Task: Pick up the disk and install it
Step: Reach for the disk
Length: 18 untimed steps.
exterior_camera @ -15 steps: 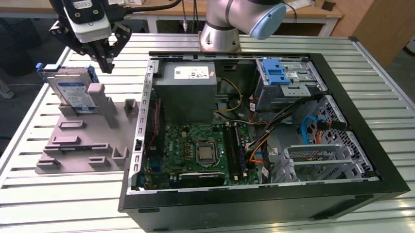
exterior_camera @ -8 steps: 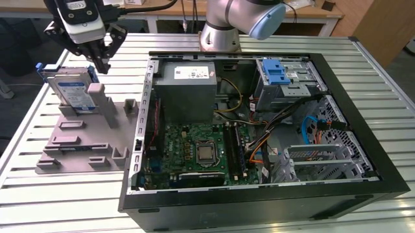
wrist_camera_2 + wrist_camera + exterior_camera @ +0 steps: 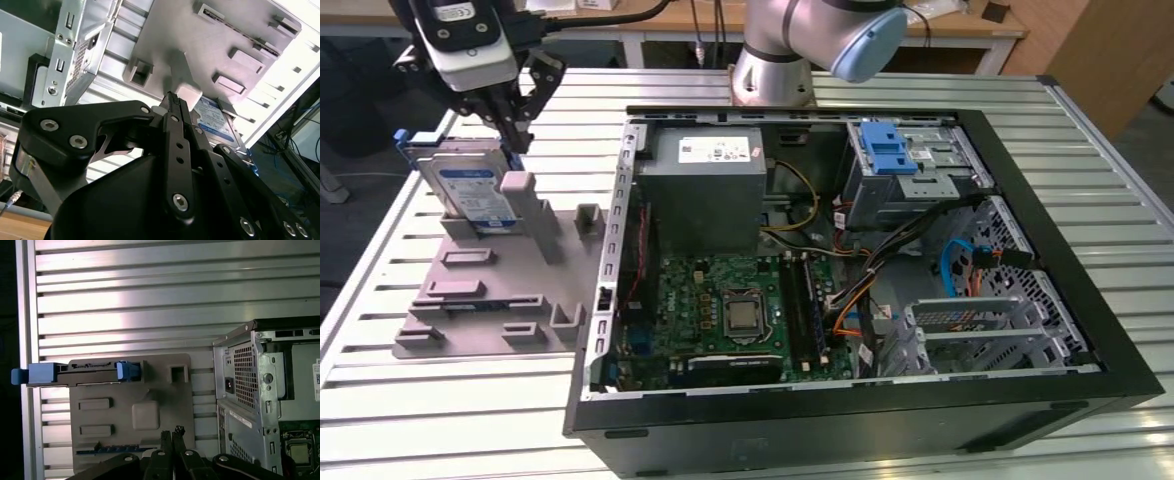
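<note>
In the exterior view, your gripper (image 3: 515,135) hangs over one end of the tray (image 3: 480,300), its fingers drawn together with nothing between them. The disk (image 3: 464,190) stands on edge in the tray, just below and beside the fingertips; you cannot tell from here whether they touch it. The open case (image 3: 854,420) lies on the gripper's other side, past the tray, on the slatted table (image 3: 454,400). In the second wrist view, the gripper (image 3: 172,100) comes to a single point where the fingers meet, and it is empty. Beyond that tip you see the tray (image 3: 200,40) and the labelled face of the disk (image 3: 215,117), which is apart from the fingers. A corner of the case (image 3: 75,50) sits off to the side. In the first wrist view, the gripper (image 3: 172,432) shows its two fingertips pressed side by side over the tray (image 3: 165,400). The disk (image 3: 90,375) appears edge-on in a slot at the tray's end, with blue rails at both ends, clear of the fingertips. The case (image 3: 250,390) stands just past the tray's other edge.
</note>
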Each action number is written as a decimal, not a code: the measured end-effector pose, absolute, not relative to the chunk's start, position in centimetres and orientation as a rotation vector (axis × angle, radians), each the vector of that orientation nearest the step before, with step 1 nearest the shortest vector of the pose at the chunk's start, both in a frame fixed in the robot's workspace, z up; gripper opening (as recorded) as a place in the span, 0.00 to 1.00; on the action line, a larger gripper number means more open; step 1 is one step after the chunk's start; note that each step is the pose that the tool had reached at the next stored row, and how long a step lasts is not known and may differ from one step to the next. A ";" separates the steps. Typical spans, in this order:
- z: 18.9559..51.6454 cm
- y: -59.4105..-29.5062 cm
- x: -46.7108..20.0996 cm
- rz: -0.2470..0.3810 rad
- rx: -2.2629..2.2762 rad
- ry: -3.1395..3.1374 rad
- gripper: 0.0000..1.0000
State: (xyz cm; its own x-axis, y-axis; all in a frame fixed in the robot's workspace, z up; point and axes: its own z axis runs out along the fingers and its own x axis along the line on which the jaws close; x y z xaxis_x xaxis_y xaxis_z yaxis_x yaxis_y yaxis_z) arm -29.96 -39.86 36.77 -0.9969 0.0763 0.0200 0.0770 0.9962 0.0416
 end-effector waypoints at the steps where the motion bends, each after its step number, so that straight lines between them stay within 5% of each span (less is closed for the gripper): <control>1: 36.8 -39.9 -30.1 -0.066 -0.120 -3.120 0.15; 18: 36.5 -38.2 -33.8 -0.066 -0.120 -3.119 0.15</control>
